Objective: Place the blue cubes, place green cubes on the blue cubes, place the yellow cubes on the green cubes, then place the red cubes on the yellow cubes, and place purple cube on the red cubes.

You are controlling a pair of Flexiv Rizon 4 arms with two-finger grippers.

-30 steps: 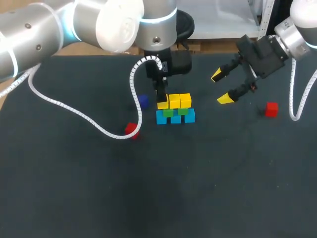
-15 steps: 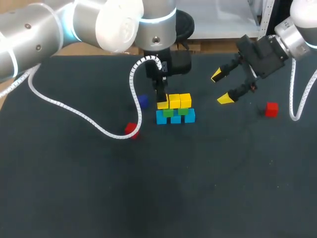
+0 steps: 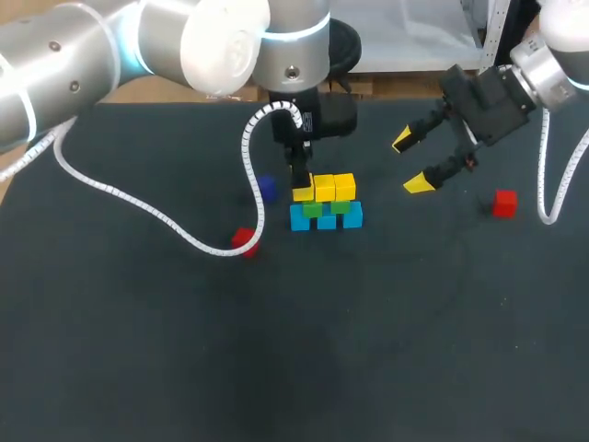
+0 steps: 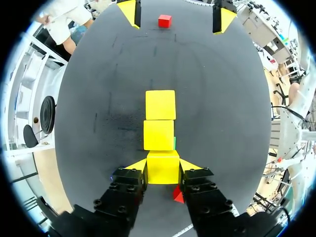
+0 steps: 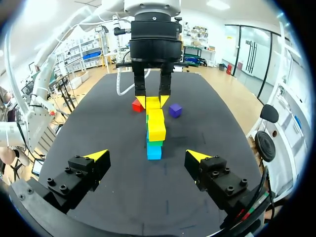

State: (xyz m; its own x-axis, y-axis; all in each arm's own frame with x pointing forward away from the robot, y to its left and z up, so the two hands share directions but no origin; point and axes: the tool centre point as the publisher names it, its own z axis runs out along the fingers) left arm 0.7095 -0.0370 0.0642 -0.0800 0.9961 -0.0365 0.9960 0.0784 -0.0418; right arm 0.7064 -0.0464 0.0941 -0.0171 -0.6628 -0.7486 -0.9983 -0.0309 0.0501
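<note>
Left claw (image 5: 153,101) is down on the stack (image 3: 325,204) at mid desk (image 3: 368,350), closed on a yellow cube (image 4: 162,167) from both sides, tips pressed to its flanks. That cube sits at the left end of the yellow row, in line with the two others (image 3: 334,187), over the green cubes (image 3: 326,209) and blue cubes (image 3: 327,220).

Here's the worry: an end cube may have little green under it, so once the claw lets go it could tip off the left side. If one finger parts first, it could shove the cube into its neighbour and push the whole row askew. Lifting off crooked might drag it too.

Purple cube (image 3: 266,188) lies just left of the stack, close enough to get bumped. The cable (image 3: 156,216) trails across the desk to the left red cube (image 3: 244,240) and could sweep it if the arm swings.

Right claw (image 3: 414,162) hangs wide open, holding nothing, well right of the stack, with the right red cube (image 3: 503,203) beyond it.

Containers? None in sight, cubes sit straight on the desk
</note>
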